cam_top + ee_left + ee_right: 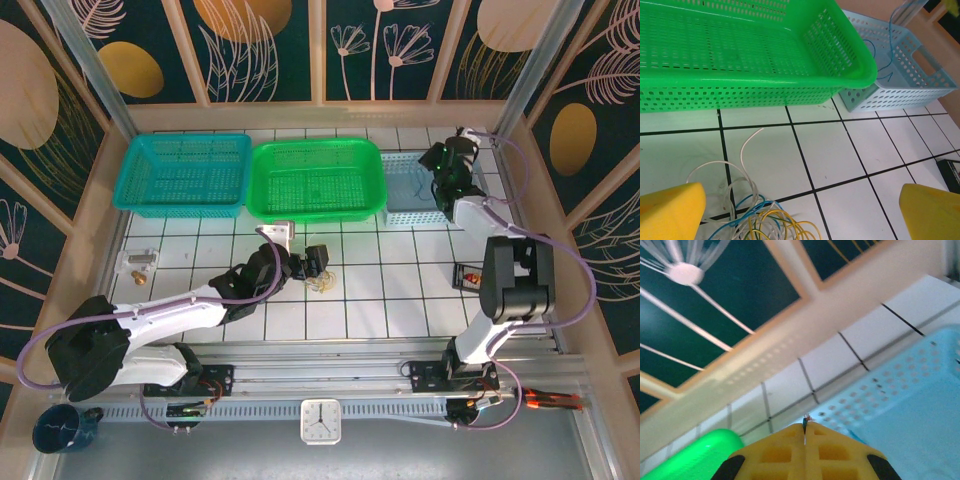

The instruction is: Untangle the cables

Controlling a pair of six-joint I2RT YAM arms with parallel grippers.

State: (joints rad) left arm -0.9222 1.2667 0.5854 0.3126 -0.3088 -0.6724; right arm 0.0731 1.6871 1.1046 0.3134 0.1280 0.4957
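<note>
- The tangle of thin cream-white, yellow and blue cables (757, 220) is sitting on the white tiled table (840, 145). It's out in front of the bright green perforated plastic basket (740, 55) and not touching it. One cream strand curves off toward that basket.
- The left gripper (800, 200) is spread wide open well above the table with nothing in it. The pile lies next to the left of its two yellow pads (670, 210), not centred between them.
- The right gripper (805, 429) is up over the pale blue perforated plastic basket (910, 405) at the right end of the row, with its pads pressed fully together. A sliver of thin blue wire (889, 50) with a coppery tip pokes out of the seam, so it's pinching that.
- In the left wrist view the blue wire hangs down into the pale blue basket and curls near its floor.
- A teal perforated plastic basket (185, 175) sits at the left end of the row, right up against the green one.
- Along the near edge there's a small white square clock (320, 420) in the middle and a dark blue mug (62, 428) at the left corner.
</note>
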